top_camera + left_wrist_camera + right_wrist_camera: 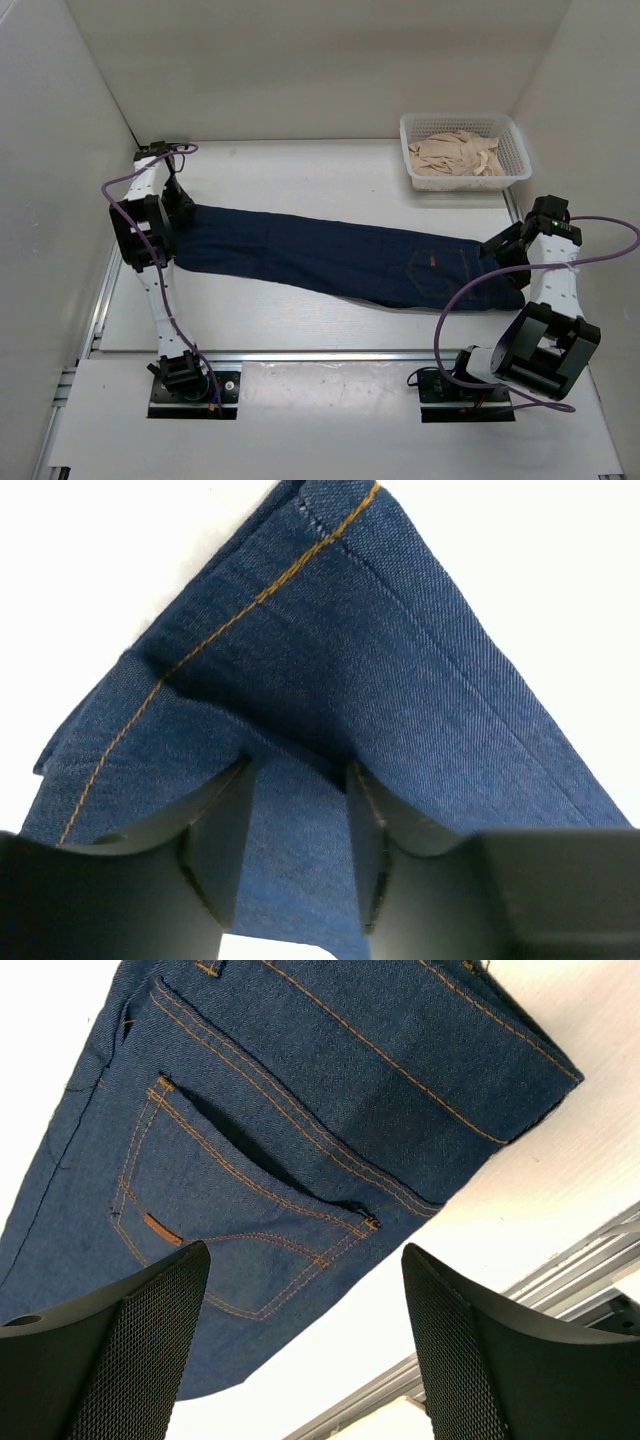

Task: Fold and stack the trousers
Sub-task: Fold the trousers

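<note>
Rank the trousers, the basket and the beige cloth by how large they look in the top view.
1. trousers, stretched across the table
2. basket, at the far right
3. cloth, bunched inside the basket, so plainly smaller than it

White table (pixel 300 180), plain white walls (pixel 300 60) (evenly lit); metal rail (pixel 330 354) in front

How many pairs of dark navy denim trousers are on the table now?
1: the dark navy denim trousers lie flat across the table, hem at the left gripper, waistband by the right gripper. None seem hidden.
</note>
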`<state>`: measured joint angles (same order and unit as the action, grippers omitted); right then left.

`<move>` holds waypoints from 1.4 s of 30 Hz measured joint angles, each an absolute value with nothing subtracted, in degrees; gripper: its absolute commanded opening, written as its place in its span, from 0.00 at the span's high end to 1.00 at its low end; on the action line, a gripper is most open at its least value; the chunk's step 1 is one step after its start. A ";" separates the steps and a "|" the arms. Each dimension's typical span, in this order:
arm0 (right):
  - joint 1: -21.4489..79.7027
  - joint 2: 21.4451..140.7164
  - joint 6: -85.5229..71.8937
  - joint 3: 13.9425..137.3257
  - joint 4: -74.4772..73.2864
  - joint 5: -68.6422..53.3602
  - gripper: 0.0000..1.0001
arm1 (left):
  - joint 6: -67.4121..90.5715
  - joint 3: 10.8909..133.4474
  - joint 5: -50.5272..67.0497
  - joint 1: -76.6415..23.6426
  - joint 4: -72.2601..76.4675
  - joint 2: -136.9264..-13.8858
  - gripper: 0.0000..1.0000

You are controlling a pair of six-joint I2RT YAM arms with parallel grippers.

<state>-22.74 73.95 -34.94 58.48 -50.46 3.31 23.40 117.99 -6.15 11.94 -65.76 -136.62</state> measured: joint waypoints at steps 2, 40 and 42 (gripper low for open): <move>-22.70 74.37 -34.65 58.74 -50.35 3.20 0.18 | 23.77 118.04 -6.68 11.68 -65.82 -136.97 0.67; -5.50 79.83 -30.61 71.24 -49.21 2.70 0.67 | 25.96 124.68 -10.11 9.50 -69.43 -127.02 0.90; -3.57 84.71 -30.50 75.20 -49.08 2.17 0.65 | 25.96 124.66 -10.07 9.50 -69.47 -127.26 0.90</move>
